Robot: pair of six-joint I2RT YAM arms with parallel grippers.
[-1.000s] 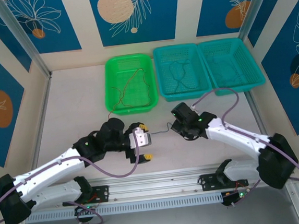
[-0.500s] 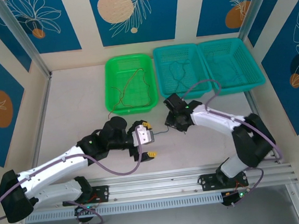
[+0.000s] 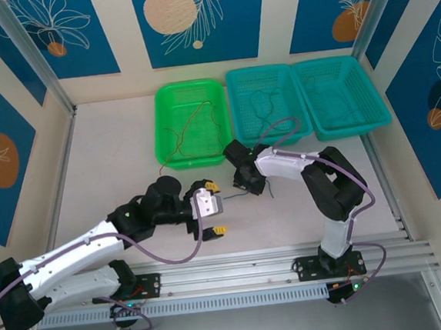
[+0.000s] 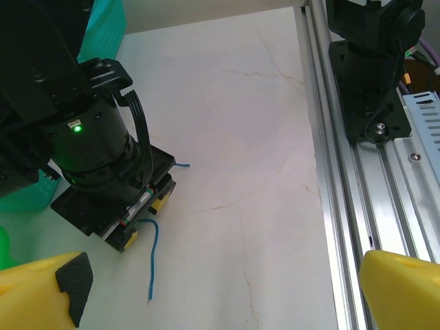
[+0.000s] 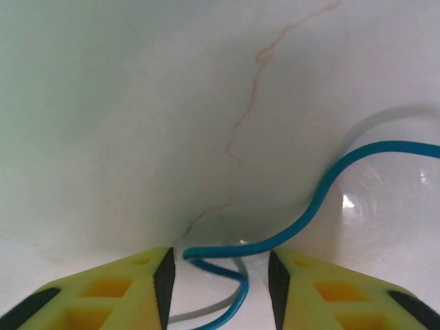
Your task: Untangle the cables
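Observation:
A thin blue cable (image 3: pixel 232 196) lies on the pale table between the two grippers. My right gripper (image 3: pixel 247 187) points straight down over it. In the right wrist view the cable's curled end (image 5: pixel 227 256) lies on the table between the yellow fingers (image 5: pixel 124 289) of my right gripper (image 5: pixel 220 275), which stand apart from it on both sides. The left wrist view shows the blue cable (image 4: pixel 152 256) trailing out from under the right gripper (image 4: pixel 130 220). My left gripper (image 3: pixel 211 209) hovers wide open and holds nothing. A red-brown cable (image 3: pixel 194 132) lies in the green basket. A teal cable (image 3: pixel 262 107) lies in the middle basket.
Three baskets line the back: green (image 3: pixel 164 151), teal (image 3: pixel 235 110), and another teal (image 3: pixel 378 97). An aluminium rail (image 4: pixel 330 172) and the right arm's base (image 4: pixel 371 62) run along the near edge. The two grippers are about a hand's width apart.
The right arm folded and carried its gripper leftward toward the green basket's front. Its jaws went from shut to apart, with the blue cable lying between them. The left gripper stayed open, barely moving.

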